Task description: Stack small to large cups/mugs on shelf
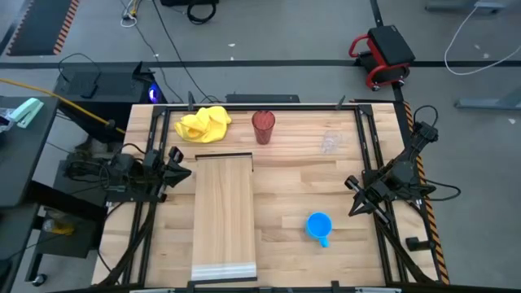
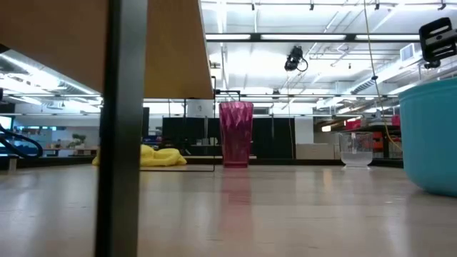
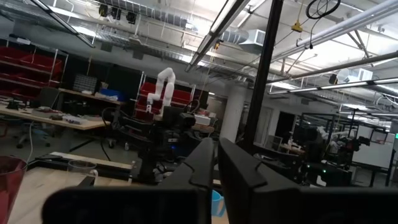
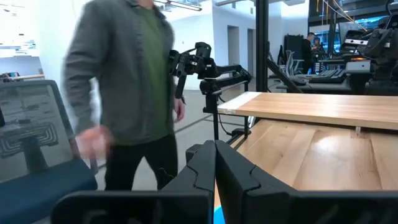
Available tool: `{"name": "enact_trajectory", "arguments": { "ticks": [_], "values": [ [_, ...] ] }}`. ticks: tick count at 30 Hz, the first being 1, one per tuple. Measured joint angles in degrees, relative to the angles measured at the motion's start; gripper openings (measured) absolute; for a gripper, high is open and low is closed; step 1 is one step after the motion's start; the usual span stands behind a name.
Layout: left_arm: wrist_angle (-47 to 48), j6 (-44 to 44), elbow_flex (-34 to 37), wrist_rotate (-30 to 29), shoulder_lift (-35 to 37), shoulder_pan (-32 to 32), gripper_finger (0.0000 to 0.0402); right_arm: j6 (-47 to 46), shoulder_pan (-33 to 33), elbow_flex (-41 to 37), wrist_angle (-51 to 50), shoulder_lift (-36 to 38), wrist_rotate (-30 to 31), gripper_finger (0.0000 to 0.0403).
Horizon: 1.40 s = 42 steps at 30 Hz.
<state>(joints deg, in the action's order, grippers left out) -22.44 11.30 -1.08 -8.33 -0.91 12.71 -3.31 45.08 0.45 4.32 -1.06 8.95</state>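
The dark red ribbed tumbler stands upright on its base near the table's far edge; it also shows in the low view. The small clear glass cup stands to its right. The blue handled mug stands at the near right. The pale wooden shelf runs near to far, left of centre, and nothing stands on it. My left gripper is shut and empty by the shelf's far left corner. My right gripper is shut and empty, right of the mug.
A crumpled yellow cloth lies at the far left, beside the tumbler. Black frame rails run along the table's left and right sides. A person in a grey jacket stands beyond the table's near side.
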Motion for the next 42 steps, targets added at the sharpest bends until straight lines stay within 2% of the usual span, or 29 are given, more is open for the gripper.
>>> {"name": "enact_trajectory", "arguments": {
  "ticks": [11, 21, 25, 30, 37, 42],
  "values": [
    [0.0, 0.0, 0.0, 0.0, 0.0, 0.0, 0.0036, 0.0, 0.0, 0.0, 0.0, 0.0, 0.0, 0.0016],
    [-0.7, 0.2, 0.0, 0.0, 0.0, 0.0, 0.0025, 0.0, 0.0, 0.0, 0.0, 0.0, 0.0, 0.0016],
    [-7.1, 8.1, 0.0, -0.2, 0.0, 0.0, 0.003, 0.0, 0.0, 0.0, 0.0, 0.0, 0.0, 0.0016],
    [-20.3, 16.5, -0.1, -3.9, 0.0, 0.0, 0.0036, 0.0, 0.0, 0.0, 0.0, 0.0, 0.0, 0.0016],
    [-28.8, 11.4, -0.1, -6.3, 0.0, 0.0, 0.0028, 0.0, 0.0, 0.0, 0.0, 0.0, 0.0, 0.0016],
    [-29.9, 11.8, -0.1, -8.9, -0.2, 0.0, 0.0026, 3.4, 0.0, 0.0, 0.0, 0.0, 0.0, 0.0016]
  ]
}}
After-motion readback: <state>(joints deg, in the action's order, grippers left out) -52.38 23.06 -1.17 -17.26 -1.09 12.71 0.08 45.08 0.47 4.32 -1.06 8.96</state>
